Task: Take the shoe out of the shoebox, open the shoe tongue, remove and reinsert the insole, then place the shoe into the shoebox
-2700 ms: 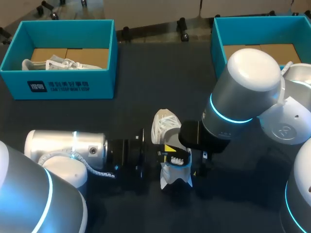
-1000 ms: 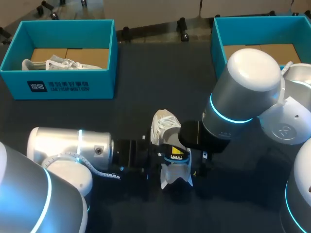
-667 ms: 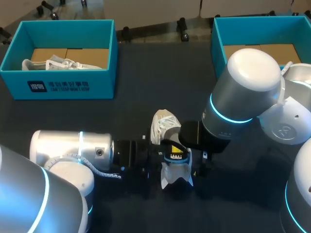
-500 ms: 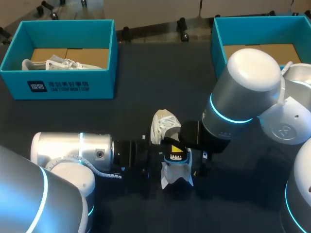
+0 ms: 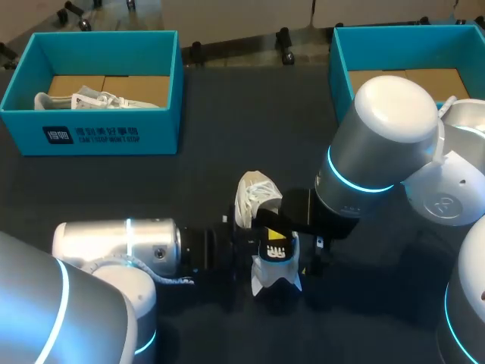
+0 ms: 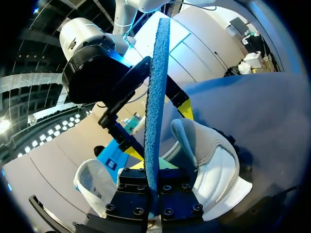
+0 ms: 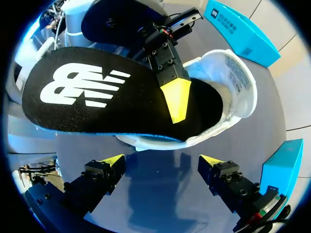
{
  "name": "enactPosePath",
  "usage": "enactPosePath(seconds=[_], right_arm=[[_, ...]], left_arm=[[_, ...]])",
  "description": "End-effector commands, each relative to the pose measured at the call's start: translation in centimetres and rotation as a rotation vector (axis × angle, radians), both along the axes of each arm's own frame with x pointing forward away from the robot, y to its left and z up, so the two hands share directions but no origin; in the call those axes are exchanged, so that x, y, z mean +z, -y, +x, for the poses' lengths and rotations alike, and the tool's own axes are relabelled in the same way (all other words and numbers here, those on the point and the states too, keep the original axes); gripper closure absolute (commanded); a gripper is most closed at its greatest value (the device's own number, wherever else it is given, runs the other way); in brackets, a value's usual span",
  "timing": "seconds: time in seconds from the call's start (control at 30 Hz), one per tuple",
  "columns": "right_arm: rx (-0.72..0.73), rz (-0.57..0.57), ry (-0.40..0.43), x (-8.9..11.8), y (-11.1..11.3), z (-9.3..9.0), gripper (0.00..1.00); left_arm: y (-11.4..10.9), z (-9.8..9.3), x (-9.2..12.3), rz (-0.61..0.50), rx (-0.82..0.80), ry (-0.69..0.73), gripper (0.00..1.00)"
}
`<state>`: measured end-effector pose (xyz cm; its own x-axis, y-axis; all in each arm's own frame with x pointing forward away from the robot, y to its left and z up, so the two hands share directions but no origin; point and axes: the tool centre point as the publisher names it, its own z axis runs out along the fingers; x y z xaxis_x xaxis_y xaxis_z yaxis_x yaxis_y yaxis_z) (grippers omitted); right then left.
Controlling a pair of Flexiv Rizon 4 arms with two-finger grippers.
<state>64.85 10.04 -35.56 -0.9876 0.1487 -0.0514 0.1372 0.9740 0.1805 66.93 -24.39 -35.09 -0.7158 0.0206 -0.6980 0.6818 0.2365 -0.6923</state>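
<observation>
Black insole point(image 7: 97, 97) clamped edge-on in my left gripper point(image 6: 151, 191), one end over the opening of the white shoe point(image 7: 228, 87), shoe mid-table toward the near edge, my right gripper point(image 7: 160, 167) close beside it, fingers spread and empty, teal shoeboxes point(image 5: 91, 129) at both far corners.

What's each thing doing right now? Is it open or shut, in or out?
White sneaker: out of its box, on the dark table, tongue folded back.
Black insole with blue underside: mostly outside the sneaker, held over it.
Left hand: shut on the insole.
Right hand: open, holding nothing.
Left teal shoebox: open, another white sneaker inside.
Right teal shoebox: open, partly hidden.
</observation>
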Motion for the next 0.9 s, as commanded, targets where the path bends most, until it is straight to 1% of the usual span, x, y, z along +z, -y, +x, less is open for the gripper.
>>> enactPosePath(seconds=[0.03,0.1,0.17,0.2,0.23,0.37,0.43,0.57,0.8,0.9], right_arm=[[0.0,0.001,0.0,-0.1,0.0,0.0,0.0],[0.0,0.001,0.0,-0.1,0.0,0.0,0.0],[0.0,0.001,0.0,-0.1,0.0,0.0,0.0],[0.0,0.001,0.0,-0.1,0.0,0.0,0.0],[0.0,0.001,0.0,-0.1,0.0,0.0,0.0],[0.0,0.001,0.0,-0.1,0.0,0.0,0.0],[0.0,0.001,0.0,-0.1,0.0,0.0,0.0],[0.0,0.001,0.0,-0.1,0.0,0.0,0.0],[0.0,0.001,0.0,-0.1,0.0,0.0,0.0],[0.0,0.001,0.0,-0.1,0.0,0.0,0.0]], left_arm=[[0.2,0.1,-0.1,0.001,0.002,-0.006,1.0],[0.1,0.0,0.2,-0.004,-0.01,-0.04,1.0],[-0.1,-0.2,0.5,-0.006,-0.012,-0.041,1.0],[-0.1,-0.3,0.5,-0.007,-0.013,-0.04,0.95],[-0.2,-0.4,0.6,-0.009,-0.016,-0.038,0.77],[-0.4,-0.8,1.2,-0.019,-0.021,-0.038,0.74],[-0.5,-1.0,1.5,-0.025,-0.022,-0.037,0.74],[-0.7,-1.4,2.2,-0.037,-0.026,-0.03,0.76],[-1.0,-2.4,3.0,-0.055,-0.038,-0.017,0.75],[-1.1,-2.9,3.1,-0.06,-0.041,-0.005,0.73]])
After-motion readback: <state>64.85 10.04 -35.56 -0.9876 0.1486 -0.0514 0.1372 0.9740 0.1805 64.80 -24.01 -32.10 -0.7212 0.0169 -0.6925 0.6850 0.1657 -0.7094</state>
